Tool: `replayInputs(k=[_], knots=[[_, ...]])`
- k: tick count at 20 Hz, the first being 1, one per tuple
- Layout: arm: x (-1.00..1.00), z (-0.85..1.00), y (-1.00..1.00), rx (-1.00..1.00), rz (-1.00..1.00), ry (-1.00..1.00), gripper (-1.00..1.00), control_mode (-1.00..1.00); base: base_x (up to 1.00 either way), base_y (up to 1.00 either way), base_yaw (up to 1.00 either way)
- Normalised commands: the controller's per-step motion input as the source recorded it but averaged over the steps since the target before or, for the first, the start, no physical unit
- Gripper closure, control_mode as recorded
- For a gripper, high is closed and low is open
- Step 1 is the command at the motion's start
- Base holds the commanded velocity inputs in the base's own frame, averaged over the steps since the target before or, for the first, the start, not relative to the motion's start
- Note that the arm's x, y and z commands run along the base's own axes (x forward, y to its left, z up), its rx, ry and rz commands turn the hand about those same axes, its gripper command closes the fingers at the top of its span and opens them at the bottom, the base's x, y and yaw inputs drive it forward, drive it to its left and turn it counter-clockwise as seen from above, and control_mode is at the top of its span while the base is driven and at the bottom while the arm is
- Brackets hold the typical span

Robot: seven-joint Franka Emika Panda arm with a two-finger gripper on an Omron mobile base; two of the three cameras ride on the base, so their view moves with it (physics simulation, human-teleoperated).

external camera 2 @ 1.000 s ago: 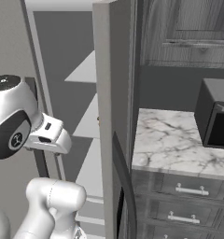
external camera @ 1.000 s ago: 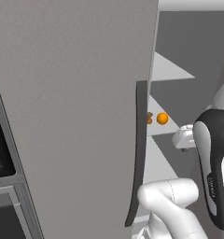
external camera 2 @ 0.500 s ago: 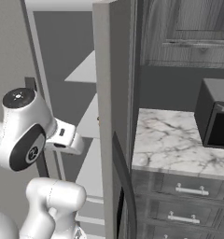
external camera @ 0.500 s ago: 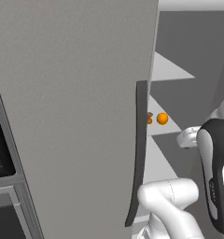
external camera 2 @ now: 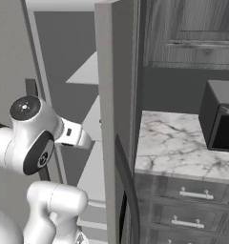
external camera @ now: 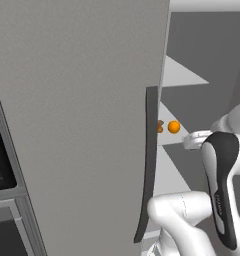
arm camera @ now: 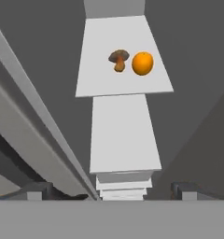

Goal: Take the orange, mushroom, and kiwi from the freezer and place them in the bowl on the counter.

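The freezer (external camera: 82, 110) stands with its grey door swung open, and the door's dark curved handle (external camera: 149, 165) faces me. On a pale shelf (arm camera: 100, 70) inside lie the orange (arm camera: 143, 63) and, right beside it, the brown mushroom (arm camera: 119, 59). The orange (external camera: 174, 127) also shows past the door's edge, with the mushroom (external camera: 160, 127) half hidden by it. My gripper (arm camera: 111, 190) is open and empty, well short of that shelf. The kiwi and the bowl are out of view. The marble counter (external camera 2: 176, 145) lies right of the freezer.
The open door's edge (external camera 2: 111, 119) stands close to the right of my hand (external camera 2: 74, 136). More pale shelves (arm camera: 124, 135) stack up between the gripper and the fruit shelf. A black microwave (external camera 2: 222, 119) sits on the counter above dark drawers (external camera 2: 192, 195).
The arm has swung its hand toward the freezer opening, and its big joint has shifted down and forward. The orange and mushroom have not moved. The jaws have stayed open.
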Motion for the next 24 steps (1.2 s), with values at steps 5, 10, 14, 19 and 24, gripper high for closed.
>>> replayInputs(k=[5,10,14,19,24], knots=[[0.43,0.00,-0.13,0.00,-0.17,0.00,-1.00,-1.00,0.00,0.00,0.00],[0.51,-0.06,-0.01,0.00,-0.19,0.00,-1.00,-1.00,0.00,0.00,0.00],[0.57,-0.29,0.00,0.00,-0.06,0.00,-1.00,-1.00,0.00,0.00,0.00],[0.61,-0.25,-0.11,0.00,0.00,0.00,-1.00,-1.00,0.00,0.00,0.00],[0.66,-0.23,-0.12,0.00,0.01,0.00,-1.00,-1.00,0.00,0.00,0.00]])
